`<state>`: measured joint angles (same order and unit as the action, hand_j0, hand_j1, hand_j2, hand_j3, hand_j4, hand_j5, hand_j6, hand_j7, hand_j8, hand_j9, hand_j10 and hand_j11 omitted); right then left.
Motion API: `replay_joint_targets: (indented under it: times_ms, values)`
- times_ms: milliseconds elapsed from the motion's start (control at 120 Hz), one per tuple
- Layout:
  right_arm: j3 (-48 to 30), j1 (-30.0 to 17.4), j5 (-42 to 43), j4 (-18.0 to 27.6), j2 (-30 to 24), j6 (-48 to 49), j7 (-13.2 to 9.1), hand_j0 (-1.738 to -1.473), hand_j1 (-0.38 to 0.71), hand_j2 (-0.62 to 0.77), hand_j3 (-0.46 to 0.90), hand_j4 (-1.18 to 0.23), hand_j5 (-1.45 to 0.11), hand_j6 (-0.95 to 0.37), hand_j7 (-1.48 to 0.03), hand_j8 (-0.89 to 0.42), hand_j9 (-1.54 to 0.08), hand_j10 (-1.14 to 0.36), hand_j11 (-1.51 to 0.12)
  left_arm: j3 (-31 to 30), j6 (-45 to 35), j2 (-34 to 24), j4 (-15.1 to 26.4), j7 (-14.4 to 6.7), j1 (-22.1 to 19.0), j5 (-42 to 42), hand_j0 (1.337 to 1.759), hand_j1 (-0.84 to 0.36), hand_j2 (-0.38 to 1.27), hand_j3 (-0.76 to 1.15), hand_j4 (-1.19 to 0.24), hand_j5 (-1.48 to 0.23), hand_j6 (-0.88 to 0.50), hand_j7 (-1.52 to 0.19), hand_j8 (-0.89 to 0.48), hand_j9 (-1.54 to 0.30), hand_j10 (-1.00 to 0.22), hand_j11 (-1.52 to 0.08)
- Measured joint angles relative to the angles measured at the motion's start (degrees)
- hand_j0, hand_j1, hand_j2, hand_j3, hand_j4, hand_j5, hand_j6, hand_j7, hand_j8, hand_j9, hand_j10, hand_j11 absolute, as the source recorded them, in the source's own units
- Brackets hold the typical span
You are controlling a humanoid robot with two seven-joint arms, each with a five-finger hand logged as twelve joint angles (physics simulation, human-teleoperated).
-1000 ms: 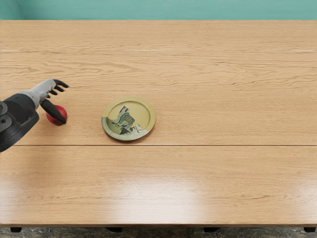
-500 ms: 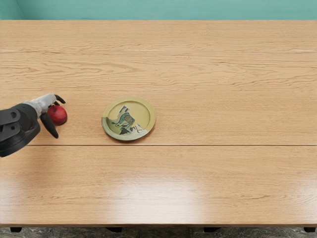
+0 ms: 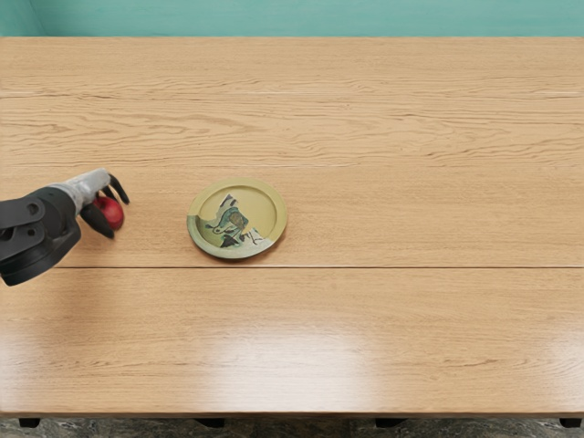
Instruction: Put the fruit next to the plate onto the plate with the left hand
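A small red fruit (image 3: pixel 113 213) lies on the table to the left of a round yellow-green plate (image 3: pixel 272 203) with a dark green pattern in its middle. My left hand (image 3: pixel 106 206) comes in from the left edge and wraps the fruit. The black fingers (image 3: pixel 120 190) curl over its far side and the thumb presses its near side. Part of the fruit is hidden behind the hand. I cannot tell whether it still touches the wood. The plate holds nothing. The right arm is out of view.
A wide wooden table (image 3: pixel 383 301) fills the view, with a teal wall (image 3: pixel 301 16) along its far edge. A seam between boards runs across just in front of the plate.
The left hand dropped from above the fruit to its level. The thumb, which stuck out toward the front half a second ago, has closed against the fruit.
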<state>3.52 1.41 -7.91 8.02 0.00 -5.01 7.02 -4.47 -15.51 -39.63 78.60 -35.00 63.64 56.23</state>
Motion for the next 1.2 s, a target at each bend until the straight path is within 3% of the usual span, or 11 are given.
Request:
replay_joint_targets:
  times_ms: [58,158,433,617,1058,1200]
  values:
    - [0.0,0.0,0.0,0.01,0.0,0.0,0.01,-1.658,-0.31,-0.01,0.0,-0.04,-0.05,-0.04,-0.05,-0.04,-0.05,-0.03,-0.05,0.01,0.04,-0.01,-0.04,0.0,-0.01,0.02,1.653,-0.26,0.14,0.0,-0.6,-0.8,-0.43,-0.81,-0.41,-0.81,-0.6,-0.81]
    - [0.0,0.0,0.0,0.03,0.0,0.0,0.01,-1.658,-0.31,-0.01,0.0,-0.04,-0.05,-0.04,-0.05,-0.04,-0.05,-0.03,-0.05,-0.02,0.12,-0.09,-0.08,0.01,-0.09,0.06,1.647,-0.27,0.13,0.0,-0.68,-0.95,-0.36,-0.95,-0.35,-0.95,-0.55,-0.96]
    - [0.0,0.0,0.0,0.04,0.0,0.0,0.02,-1.658,-0.31,-0.01,0.0,-0.04,-0.05,-0.04,-0.05,-0.04,-0.05,-0.04,-0.05,-0.1,0.64,-0.31,-0.03,-0.08,0.55,-0.24,1.644,-0.31,0.25,0.0,-0.63,-1.14,-0.25,-1.14,-0.24,-1.13,-0.48,-1.12]
    - [0.0,0.0,0.0,0.04,0.0,0.0,0.02,-1.658,-0.31,-0.01,0.0,-0.04,-0.05,-0.04,-0.05,-0.04,-0.05,-0.04,-0.05,-0.02,6.88,-1.48,1.71,0.01,6.99,-8.49,1.645,-0.39,0.35,0.0,-0.56,-1.22,-0.16,-1.18,-0.16,-1.15,-0.42,-1.16]
    - [0.0,0.26,0.0,0.06,0.0,0.0,0.01,-1.658,-0.31,-0.01,0.0,-0.04,-0.05,-0.04,-0.05,-0.04,-0.05,-0.04,-0.05,0.51,17.62,-0.59,5.11,0.02,17.82,-29.56,1.645,-0.41,0.41,0.0,-0.52,-1.29,-0.12,-1.21,-0.13,-1.18,-0.4,-1.18]
    - [0.0,0.33,0.0,0.06,0.0,0.01,0.01,-1.658,-0.31,-0.01,0.0,-0.04,-0.05,-0.04,-0.05,-0.04,-0.05,-0.04,-0.05,0.55,18.42,4.27,5.46,0.02,19.62,-31.48,1.645,-0.42,0.42,0.0,-0.52,-1.3,-0.11,-1.22,-0.13,-1.18,-0.4,-1.18]
